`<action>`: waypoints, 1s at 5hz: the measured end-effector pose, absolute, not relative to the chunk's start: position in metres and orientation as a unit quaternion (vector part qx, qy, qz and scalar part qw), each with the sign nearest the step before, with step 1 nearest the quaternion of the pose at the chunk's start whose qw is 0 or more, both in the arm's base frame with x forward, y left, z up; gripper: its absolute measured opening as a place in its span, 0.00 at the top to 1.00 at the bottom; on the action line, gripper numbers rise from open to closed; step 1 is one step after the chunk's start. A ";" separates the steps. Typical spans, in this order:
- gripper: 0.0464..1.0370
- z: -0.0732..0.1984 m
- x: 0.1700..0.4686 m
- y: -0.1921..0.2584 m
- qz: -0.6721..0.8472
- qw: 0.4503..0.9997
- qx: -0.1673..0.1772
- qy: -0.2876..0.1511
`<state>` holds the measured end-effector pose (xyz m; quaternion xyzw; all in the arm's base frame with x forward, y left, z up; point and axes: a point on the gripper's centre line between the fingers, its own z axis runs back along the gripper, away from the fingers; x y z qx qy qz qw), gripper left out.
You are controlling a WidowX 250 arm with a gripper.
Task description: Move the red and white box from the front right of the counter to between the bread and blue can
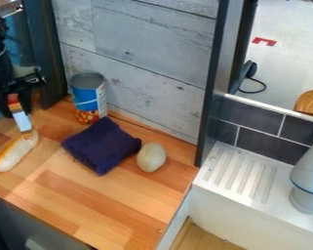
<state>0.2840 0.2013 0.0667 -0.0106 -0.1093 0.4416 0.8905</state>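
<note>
Gripper (14, 104): pinching 1 brush (20, 120) | Clearance: brush near end of bread roll (14, 153) | Risk: loose pinch may twist brush; excess downward pressure may tip bread roll.

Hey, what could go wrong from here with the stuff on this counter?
The slim red-and-pale piece at the pincer ends close to the bread-like roll, so a sideways move might shove the roll. Dragging the dark cloth could set the pale egg-shaped thing beside it rolling, or perhaps nudge the nearby can.
</note>
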 end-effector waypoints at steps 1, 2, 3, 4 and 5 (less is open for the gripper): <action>0.64 0.061 0.298 0.201 0.451 0.886 -0.006 -0.106; 0.64 0.052 0.310 0.197 0.457 0.884 -0.010 -0.101; 0.64 0.049 0.319 0.198 0.460 0.882 -0.007 -0.104; 0.64 0.041 0.328 0.193 0.450 0.888 0.001 -0.097; 0.64 0.032 0.332 0.194 0.452 0.887 0.002 -0.090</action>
